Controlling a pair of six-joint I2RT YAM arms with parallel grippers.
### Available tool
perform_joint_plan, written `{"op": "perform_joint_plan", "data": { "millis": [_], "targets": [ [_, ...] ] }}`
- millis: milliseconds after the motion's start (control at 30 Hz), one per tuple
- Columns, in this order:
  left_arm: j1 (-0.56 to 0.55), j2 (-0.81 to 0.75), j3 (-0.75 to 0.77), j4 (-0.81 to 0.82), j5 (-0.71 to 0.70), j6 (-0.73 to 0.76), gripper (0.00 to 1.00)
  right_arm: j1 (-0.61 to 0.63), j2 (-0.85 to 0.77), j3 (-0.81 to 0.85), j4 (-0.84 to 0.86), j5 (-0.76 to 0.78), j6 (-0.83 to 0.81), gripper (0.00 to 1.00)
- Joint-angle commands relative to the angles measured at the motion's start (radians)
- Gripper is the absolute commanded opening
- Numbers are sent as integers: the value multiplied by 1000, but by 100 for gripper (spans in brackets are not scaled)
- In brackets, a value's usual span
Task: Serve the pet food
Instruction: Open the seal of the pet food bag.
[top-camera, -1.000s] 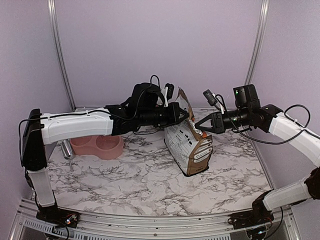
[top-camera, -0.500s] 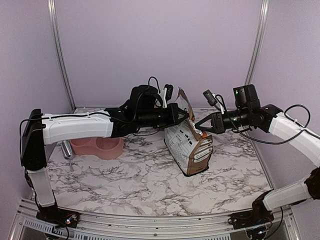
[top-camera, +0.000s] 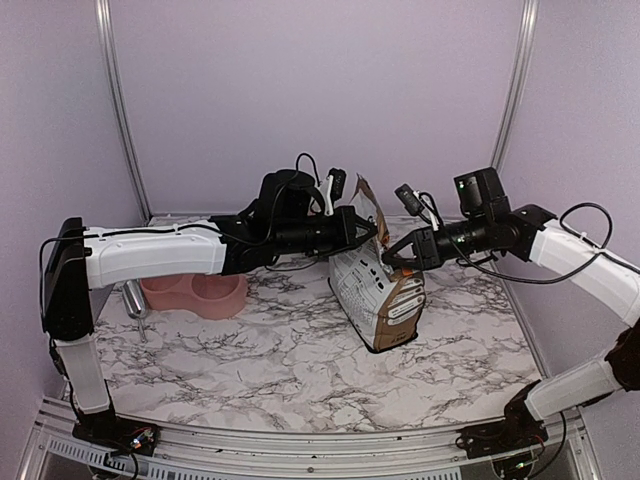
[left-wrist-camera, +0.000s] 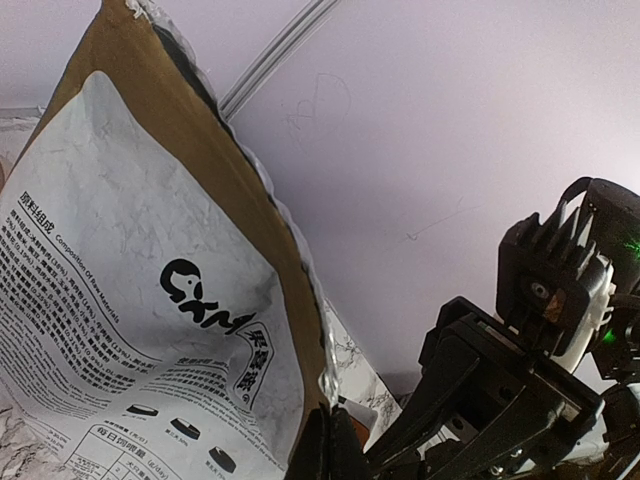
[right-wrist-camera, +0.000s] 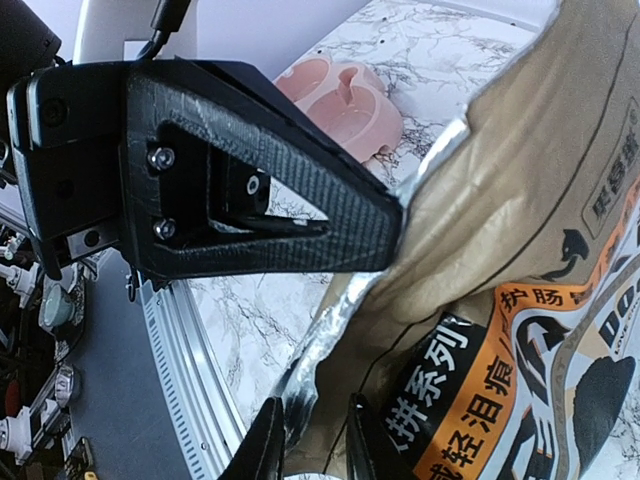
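Zero pet food served, as far as I can judge. Status, big to small:

- Table (top-camera: 250, 370): marbled top, no loose pellets showing anywhere on it.
- Bag (top-camera: 375, 300): stands upright right of centre, with the top already torn and its foil-lined rim exposed. Both arms reach in at that rim from opposite sides.
- Bowl (top-camera: 195, 292): pink double dish at the left, well apart from the bag. Both wells look empty in the right wrist view.
- Left gripper (top-camera: 368, 232): fingers together, pinched on the bag's top edge. The left wrist view shows the foil rim running straight into the closed tips.
- Right gripper (right-wrist-camera: 315, 445): fingers a little apart, straddling the opposite side of the rim. I cannot tell whether they bear on it yet.
- Pet food: not visible in any view. My read is that it's all inside the bag.

Done: bag opened at the top, one side of the mouth secured.
Left: secure the second side, spread the mouth, get the bag over to the bowl, pour. So early stage, and the serving itself has not started.
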Motion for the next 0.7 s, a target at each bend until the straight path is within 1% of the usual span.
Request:
{"op": "perform_joint_plan", "data": {
  "millis": [0, 233, 333, 467, 667],
  "targets": [
    [1, -18, -13, 11, 14, 2, 0, 16, 13, 60, -22, 40, -1, 20],
    [1, -15, -14, 10, 5, 2, 0, 23, 44, 101, -39, 78, 5, 20],
    [1, -16, -14, 11, 1, 3, 0, 28, 55, 113, -45, 84, 4, 17],
    [1, -15, -15, 11, -6, 6, 0, 36, 67, 123, -46, 97, 8, 15],
    [0, -13, -15, 9, -22, 8, 0, 50, 86, 138, -47, 105, 15, 8]
  ]
}}
